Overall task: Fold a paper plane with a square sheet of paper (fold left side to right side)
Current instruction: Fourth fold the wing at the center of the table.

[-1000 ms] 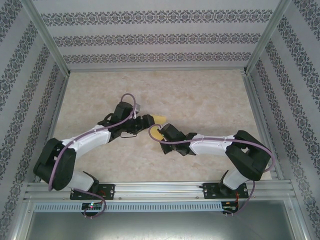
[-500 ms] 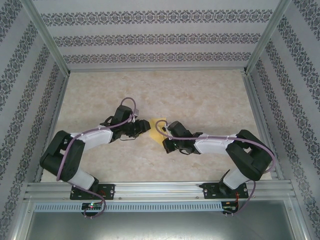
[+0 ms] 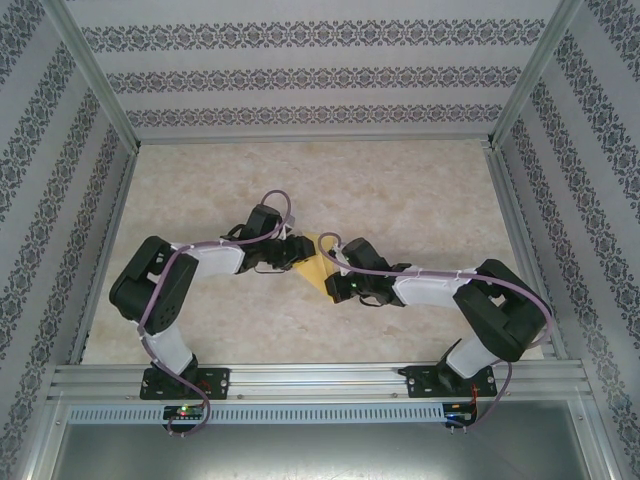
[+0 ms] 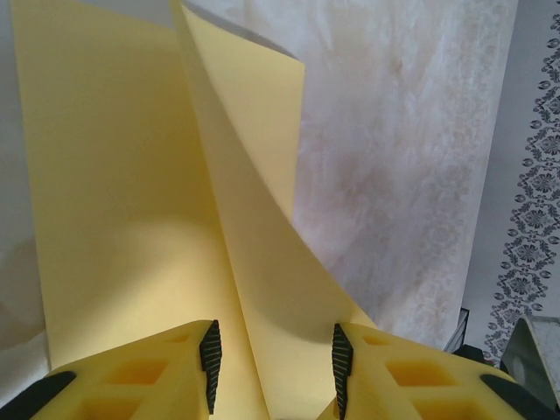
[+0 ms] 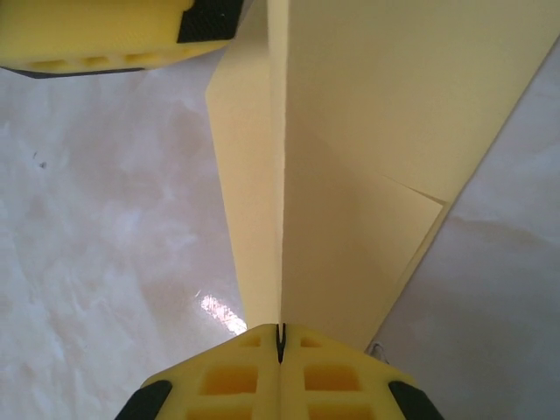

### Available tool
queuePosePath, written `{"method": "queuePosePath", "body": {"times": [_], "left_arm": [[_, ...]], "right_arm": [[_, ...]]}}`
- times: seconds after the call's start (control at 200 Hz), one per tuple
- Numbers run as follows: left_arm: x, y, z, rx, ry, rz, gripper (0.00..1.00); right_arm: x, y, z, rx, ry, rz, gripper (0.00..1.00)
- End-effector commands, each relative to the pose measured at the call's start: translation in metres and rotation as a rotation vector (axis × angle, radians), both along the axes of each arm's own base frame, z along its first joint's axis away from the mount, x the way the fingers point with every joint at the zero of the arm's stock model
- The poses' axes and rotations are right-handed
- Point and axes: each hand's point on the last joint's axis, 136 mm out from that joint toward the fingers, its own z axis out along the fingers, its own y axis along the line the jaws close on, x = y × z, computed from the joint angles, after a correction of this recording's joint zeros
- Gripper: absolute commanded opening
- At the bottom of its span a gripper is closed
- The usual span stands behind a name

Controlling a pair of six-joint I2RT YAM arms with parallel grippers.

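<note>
the square sheet of paper [image 3: 314,264] sits mid desk [image 3: 400,190]. right pincer [image 5: 281,337], at its 4 o'clock, pinches a raised fold; left pincer [image 4: 273,350], at 10 o'clock, is spread around a curled flap.

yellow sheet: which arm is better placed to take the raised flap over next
Probably left: the left gripper stands open astride the raised flap of the yellow sheet, while the right gripper is shut on its edge.
</note>
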Motion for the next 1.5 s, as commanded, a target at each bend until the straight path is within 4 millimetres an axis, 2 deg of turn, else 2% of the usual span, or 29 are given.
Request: {"method": "queuePosePath", "body": {"times": [0.0, 0.215, 0.649, 1.049, 1.244, 1.414, 1.494], "left_arm": [[0.006, -0.013, 0.006, -0.033, -0.017, -0.02, 0.41], [0.007, -0.019, -0.006, -0.016, 0.009, -0.032, 0.42], [0.0, -0.011, -0.03, 0.058, 0.063, -0.024, 0.44], [-0.003, -0.005, -0.038, 0.103, 0.084, -0.024, 0.45], [-0.002, -0.006, -0.038, 0.103, 0.082, -0.025, 0.45], [-0.003, -0.006, -0.038, 0.104, 0.085, -0.027, 0.45], [-0.004, -0.005, -0.039, 0.104, 0.086, -0.025, 0.45]], "right_arm": [[0.0, 0.002, 0.007, 0.054, 0.008, -0.002, 0.03], [0.0, 0.002, 0.004, 0.074, 0.032, -0.008, 0.03], [0.001, 0.0, -0.006, 0.077, 0.07, -0.011, 0.07], [0.002, 0.003, -0.002, 0.092, 0.072, -0.007, 0.13], [0.004, 0.003, 0.009, 0.123, 0.068, -0.005, 0.22], [0.013, -0.003, 0.03, 0.207, 0.063, -0.022, 0.4], [0.021, -0.006, 0.039, 0.26, 0.076, -0.035, 0.45]]}}
